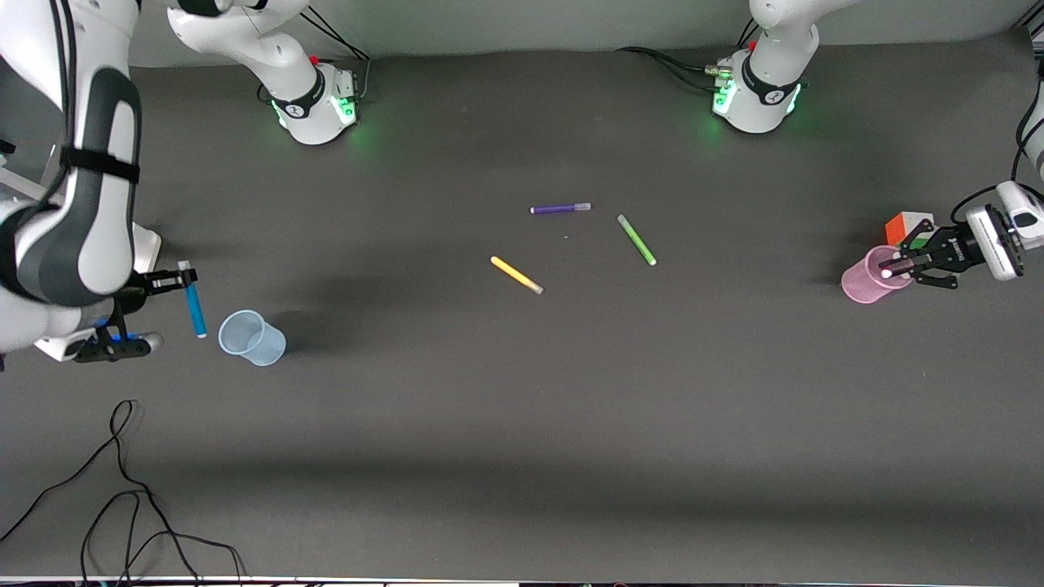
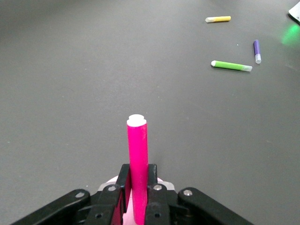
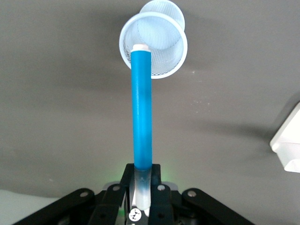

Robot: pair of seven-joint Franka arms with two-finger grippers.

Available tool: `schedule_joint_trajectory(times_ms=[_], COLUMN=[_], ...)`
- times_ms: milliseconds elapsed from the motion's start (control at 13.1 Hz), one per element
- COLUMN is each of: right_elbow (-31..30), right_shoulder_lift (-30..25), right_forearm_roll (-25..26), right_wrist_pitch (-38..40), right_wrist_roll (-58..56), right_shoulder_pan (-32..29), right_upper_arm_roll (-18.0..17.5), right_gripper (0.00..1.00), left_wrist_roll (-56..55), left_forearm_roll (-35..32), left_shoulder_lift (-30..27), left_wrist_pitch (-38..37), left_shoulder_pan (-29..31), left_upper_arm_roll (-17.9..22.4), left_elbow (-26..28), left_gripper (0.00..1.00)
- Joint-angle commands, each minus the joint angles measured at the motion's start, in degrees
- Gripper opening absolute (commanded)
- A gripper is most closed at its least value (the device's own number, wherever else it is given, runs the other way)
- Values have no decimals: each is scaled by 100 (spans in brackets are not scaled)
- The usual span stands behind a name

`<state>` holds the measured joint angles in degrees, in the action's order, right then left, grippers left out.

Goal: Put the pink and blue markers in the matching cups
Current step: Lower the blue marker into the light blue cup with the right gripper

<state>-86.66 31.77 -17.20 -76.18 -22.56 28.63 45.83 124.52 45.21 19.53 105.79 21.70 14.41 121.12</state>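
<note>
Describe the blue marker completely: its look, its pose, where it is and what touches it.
The blue marker is a slim, bright blue plastic-looking pen with a pale translucent cap at one end and a white tip at the other. The right gripper is shut on its capped end, holding it in the air at the right arm's end of the table, beside the pale blue cup, not yet in it. Nothing else touches it.

Two glossy white arms with dark grey joint bands rise from round bases glowing green, black cables trailing from each, and each ends in a black pincer, left pincer (image 1: 895,267) and right pincer (image 1: 181,281), with silver screw heads.
</note>
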Motion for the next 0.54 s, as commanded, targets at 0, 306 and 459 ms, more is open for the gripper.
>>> schedule_joint_trajectory(times_ms=[0,306,459], right_elbow=[325,273,272], right_shoulder_lift=[417,751,865], right_forearm_roll=[-231,-434,-434], right_wrist_pitch=[253,437,472], right_wrist_roll=[-161,-222,-232], right_shoulder_pan=[-244,-411,-463], right_upper_arm_roll=[-135,-214,-249], right_gripper=[3,3,2], left_wrist_roll=[152,152,82], left_forearm_roll=[137,155,146], left_shoulder_lift=[24,7,-54], left_wrist_pitch=[-58,-155,-190], left_shoulder_pan=[71,80,53], left_upper_arm_roll=[-44,-52,-44], left_elbow=[26,-44,-176], left_gripper=[44,99,99])
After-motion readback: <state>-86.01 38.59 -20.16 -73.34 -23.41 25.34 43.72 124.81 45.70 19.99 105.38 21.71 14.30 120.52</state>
